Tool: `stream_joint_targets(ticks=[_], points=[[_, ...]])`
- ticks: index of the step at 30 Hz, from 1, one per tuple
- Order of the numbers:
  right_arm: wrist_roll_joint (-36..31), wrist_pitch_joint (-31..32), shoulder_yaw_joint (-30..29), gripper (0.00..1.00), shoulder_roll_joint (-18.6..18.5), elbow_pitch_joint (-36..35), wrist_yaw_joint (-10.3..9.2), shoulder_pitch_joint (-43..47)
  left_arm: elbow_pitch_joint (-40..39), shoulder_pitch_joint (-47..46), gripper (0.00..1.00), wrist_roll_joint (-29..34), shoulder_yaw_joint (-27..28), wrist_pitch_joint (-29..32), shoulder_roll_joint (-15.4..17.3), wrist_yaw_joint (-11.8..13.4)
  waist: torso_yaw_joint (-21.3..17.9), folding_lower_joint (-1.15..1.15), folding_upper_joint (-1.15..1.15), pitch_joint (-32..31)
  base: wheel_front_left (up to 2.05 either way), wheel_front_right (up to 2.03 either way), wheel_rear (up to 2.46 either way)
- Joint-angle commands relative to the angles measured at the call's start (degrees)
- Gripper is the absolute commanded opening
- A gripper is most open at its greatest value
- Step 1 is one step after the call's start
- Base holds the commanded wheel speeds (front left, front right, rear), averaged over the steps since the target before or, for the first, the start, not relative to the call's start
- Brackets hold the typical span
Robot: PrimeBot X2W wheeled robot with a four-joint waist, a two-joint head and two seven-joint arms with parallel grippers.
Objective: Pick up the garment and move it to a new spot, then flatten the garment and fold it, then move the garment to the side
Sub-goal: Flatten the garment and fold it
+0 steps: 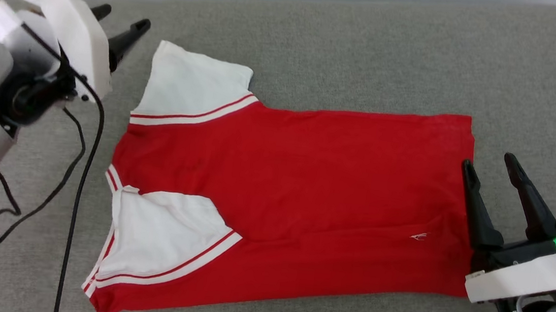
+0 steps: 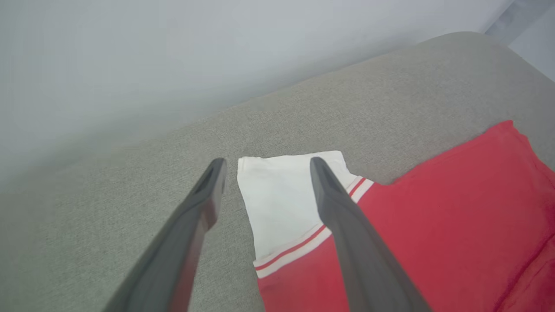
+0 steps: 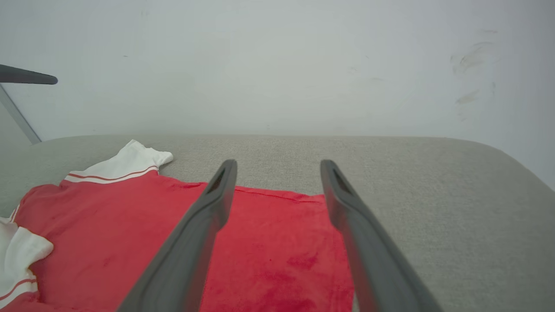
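– Left gripper [image 1: 123,16] first: how are its fingers?

– Spread wide, nothing between them. From the head it sits at the upper left, just beside the far sleeve [image 1: 193,84] of the shirt [image 1: 306,179]. Along its own fingers, the left gripper [image 2: 267,161] frames that white sleeve [image 2: 282,203], with the red body of the shirt [image 2: 433,225] off to the right of them.

– And the right gripper [image 1: 488,162]?

– Also spread apart and holding nothing. It's at the hem end of the shirt, on the right. One finger crosses the hem edge from the head camera; I can't tell whether it touches the cloth. From its wrist, the right gripper [image 3: 279,162] points across the hem corner of the shirt [image 3: 269,251] towards the pale wall [image 3: 277,65].

– Where does the shirt lie?

– Flat on the grey cushion [image 1: 370,47], lengthwise between the two grippers, collar end to the left, hem to the right. The plain red side faces up, with a small white mark [image 1: 418,236] near the hem.

– Sleeves?

– The far one lies out flat on the cushion. The near sleeve [image 1: 168,237] is folded in over the red body, its striped trim showing.

– Anything else?

– A black cable [image 1: 84,157] hangs from the left arm, trailing down over the cushion left of the shirt.
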Motion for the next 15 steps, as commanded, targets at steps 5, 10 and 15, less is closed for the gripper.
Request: stream_joint_targets(ticks=[5,10,15], points=[[-0.85,-0.98,1.34,1.0,1.85,-1.71,-0.05,-2.63,3.87,-7.56,1.0,-0.17,-1.51,10.16,-0.93,-1.08,-3.47,0.0,0.0,8.1,0.0,0.0,0.0],[-2.42,-1.48,2.04,1.0,1.69,-3.1,-0.05,-5.22,8.0,-15.45,1.0,-0.19,-2.95,21.74,-0.92,-1.55,-4.93,0.0,0.0,14.3,0.0,0.0,0.0],[-2.78,-1.85,1.8,1.0,1.78,-3.39,-0.05,-6.43,9.88,-19.78,1.0,1.65,-4.58,26.47,-1.02,-2.19,-5.28,0.0,0.0,18.16,0.0,0.0,0.0]])
